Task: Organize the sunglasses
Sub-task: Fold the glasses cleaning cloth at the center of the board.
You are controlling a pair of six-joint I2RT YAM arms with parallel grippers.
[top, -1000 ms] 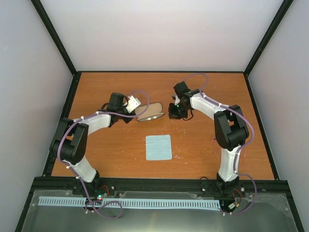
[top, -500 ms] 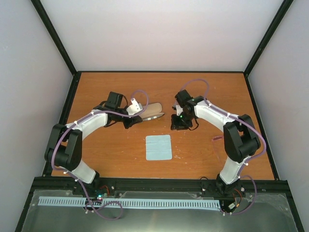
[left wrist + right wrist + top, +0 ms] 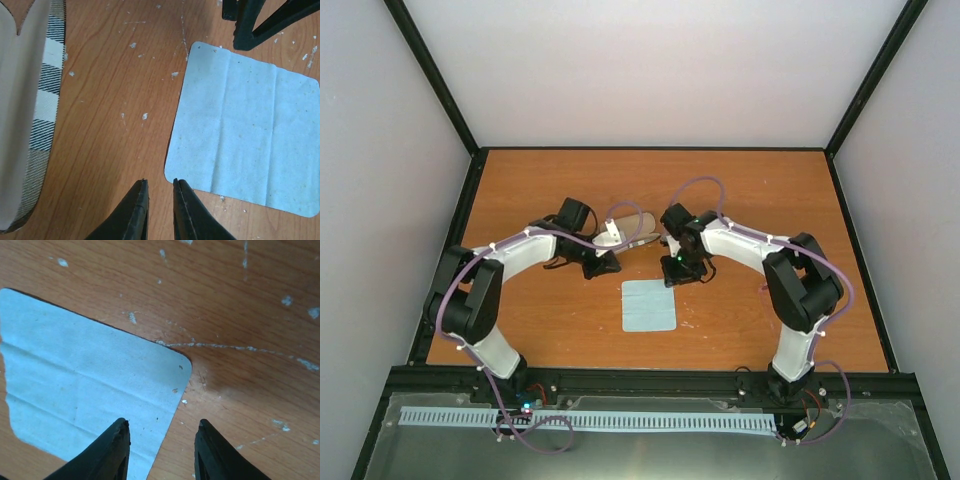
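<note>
Within the last second both arms left the ends of the plaid case (image 3: 47, 95) and swung in toward the light blue cloth (image 3: 245, 125). Both claws, which looked closed beside the case 1 second ago, have since parted.

The left claw (image 3: 159, 186) now hangs over bare bench (image 3: 110, 75), just beside the cloth's far-left corner. Its 2 fingers stand a narrow slit apart with nothing between them. The right claw (image 3: 163, 427) hovers over another corner of the cloth, noticeably wider and also empty. In the overhead view the 2 claws flank the cloth's far edge, and the case lies just beyond them, partly hidden by the left wrist.

The sunglasses show only in the overhead view, and only in part. The left wrist view catches only the case's pale face and striped edge, with no pink frame on it. They lie on the bench at the right, partly hidden by the right arm.

By my reading the case step is over, and the flat, creased cloth is the next target. Pinching it off the wood needs a corner grab.
</note>
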